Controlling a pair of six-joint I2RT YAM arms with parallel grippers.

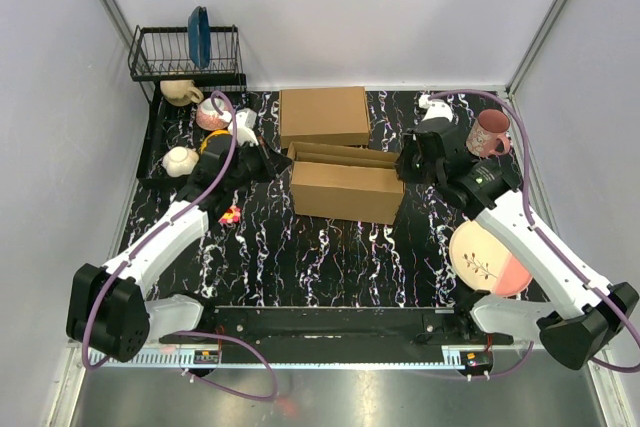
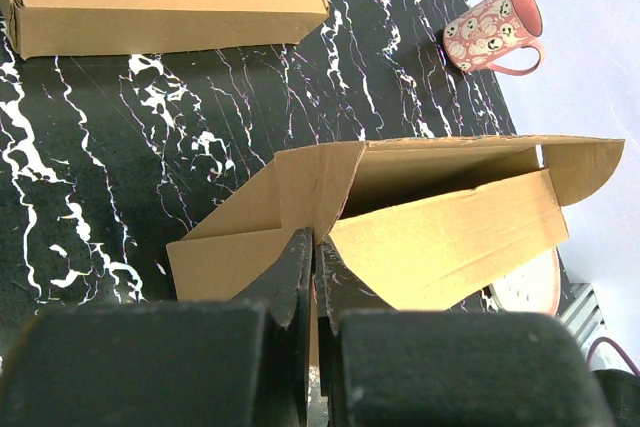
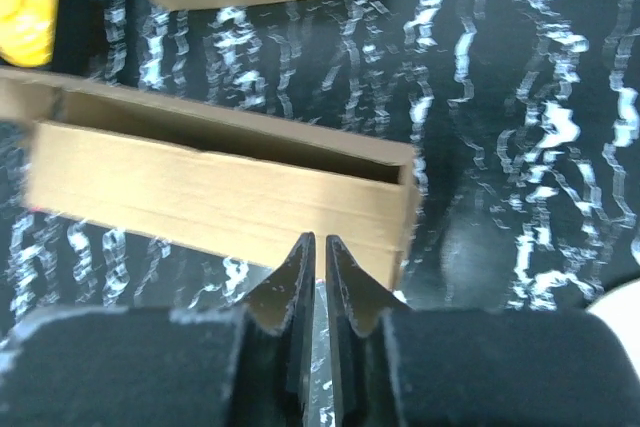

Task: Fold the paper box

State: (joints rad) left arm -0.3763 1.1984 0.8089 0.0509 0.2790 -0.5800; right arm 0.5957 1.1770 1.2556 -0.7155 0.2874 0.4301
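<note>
Near the middle of the worktop (image 1: 300, 257) lies the paper box (image 1: 345, 192), partly formed: its front wall stands upright, the top is open, and a side flap at its left end leans outward. My left claw (image 2: 314, 239) sits at that left end, fingers drawn to a narrow slit. Brown shows in the slit, and I cannot tell whether cardboard is pinched there. My right claw (image 3: 315, 239) is at the right end, pointing at a wall near the corner, fingers likewise almost touching with nothing between them. A second, closed box (image 1: 323, 115) lies just behind. A pink mug (image 1: 488, 132) stands to the right, and a plate (image 1: 490, 259) lies nearer the arms.
</note>
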